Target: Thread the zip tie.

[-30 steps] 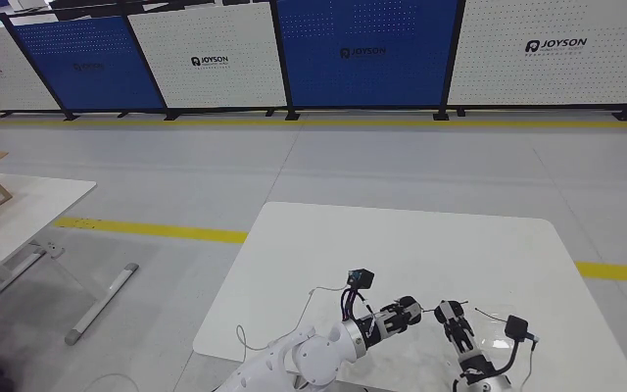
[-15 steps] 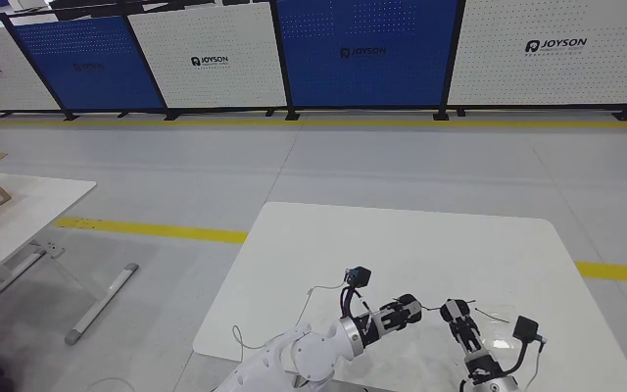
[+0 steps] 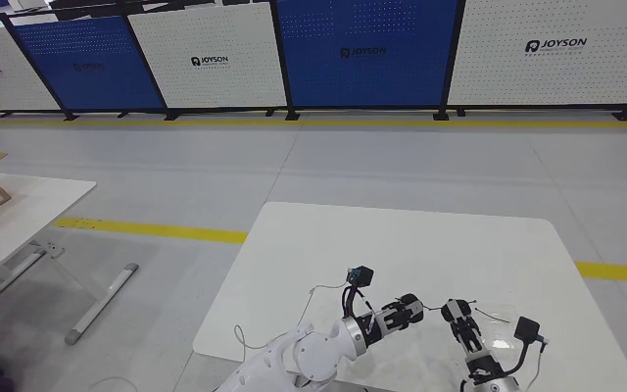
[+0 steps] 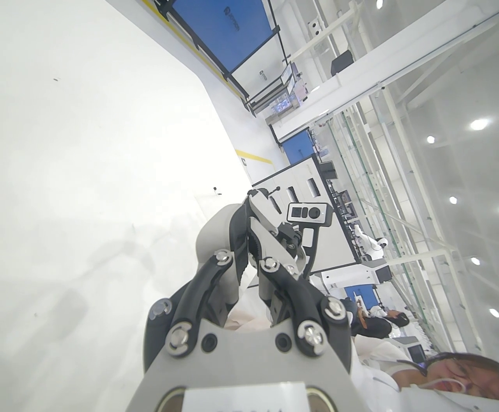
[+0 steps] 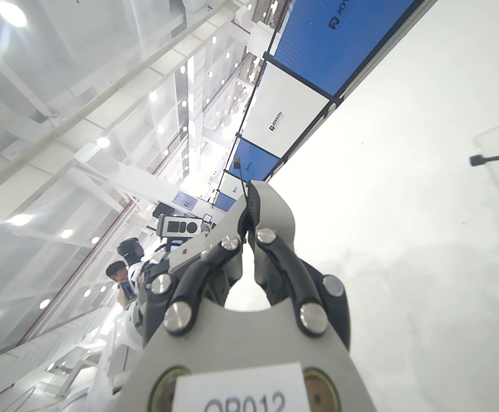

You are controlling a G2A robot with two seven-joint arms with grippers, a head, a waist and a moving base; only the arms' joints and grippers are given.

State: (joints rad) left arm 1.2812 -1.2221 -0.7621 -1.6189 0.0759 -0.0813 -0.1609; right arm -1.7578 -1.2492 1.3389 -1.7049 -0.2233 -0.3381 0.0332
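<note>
While the left gripper (image 4: 260,195) and right gripper (image 5: 249,191) are each clenching jaws on a black zip tie (image 5: 242,175) above the desk (image 3: 392,245), its ends are sitting apart, seemingly unthreaded.

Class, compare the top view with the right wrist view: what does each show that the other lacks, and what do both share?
Top view: the white table with its far corners, the yellow floor line and a neighbouring table. Right wrist view: the right gripper with fingers shut on the thin black zip tie, its head poking past the tips, plus ceiling lights. Both: the right gripper, the white table, the blue wall panels.
</note>
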